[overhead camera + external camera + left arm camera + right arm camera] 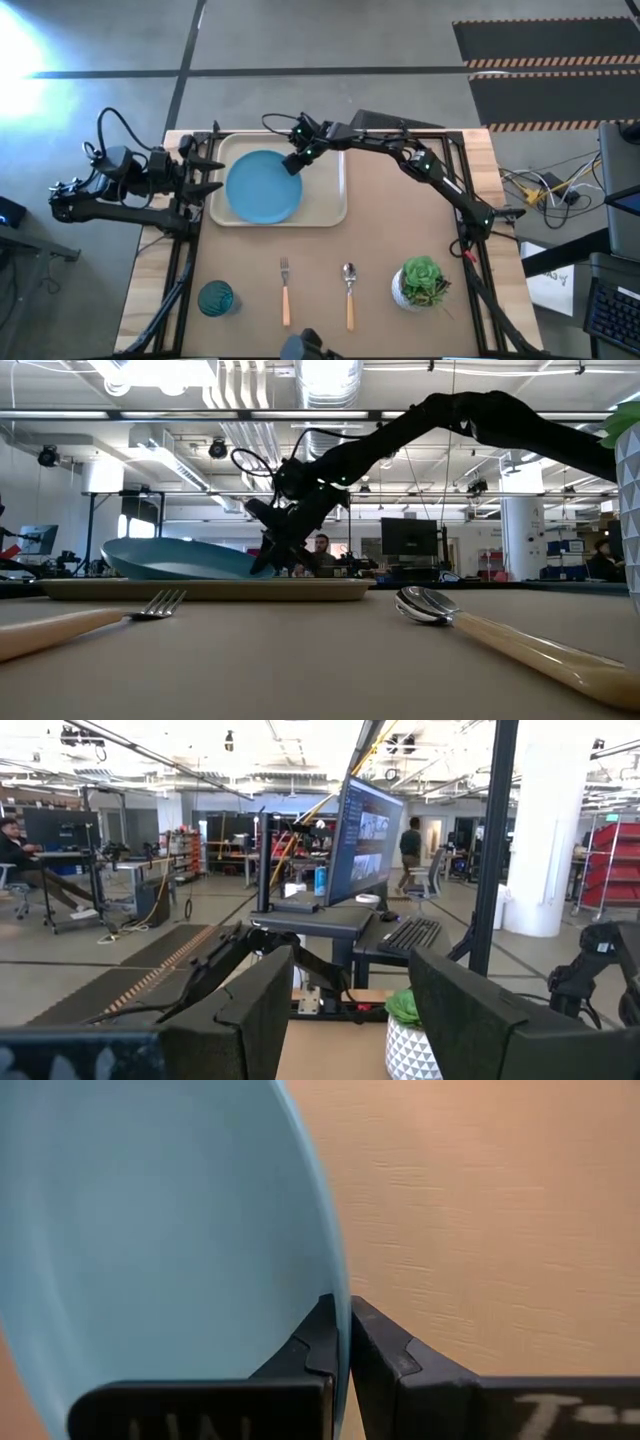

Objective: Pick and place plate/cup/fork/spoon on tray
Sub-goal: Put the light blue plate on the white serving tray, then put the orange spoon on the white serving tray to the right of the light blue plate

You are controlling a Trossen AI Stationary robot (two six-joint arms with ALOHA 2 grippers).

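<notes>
The right hand [296, 162] is pinched tight on the rim of the sky-blue plate [263, 186], and the right wrist view shows it plainly: the two dark fingers [372, 1342] meet on either side of the thin blue edge. The plate sits over the cream tray [328, 197], toward the tray's left half, with the gripped rim on the side nearest the tray's middle. From the low view the plate looks tilted, the gripped side down at the tray and the far side raised, so my read is that the setting-down is nearly done and the release is what remains; the way out for that hand is up and back toward its own side. The left hand [205, 172] waits just off the tray's left edge with its fingers partly open and nothing between them. On the near side of the worktop [380, 240] lie the rest: the teal cup [215, 297] at the left, then the fork [285, 291] and the spoon [349, 293], both handles pointing toward the near edge, long axes square to the tray's long side, and a potted plant [421, 282] at the right. The cup lies nearer the left arm, the spoon nearer the right. The surface is plain brown board, and beyond it spreads an open workshop with desks, monitors and people.
</notes>
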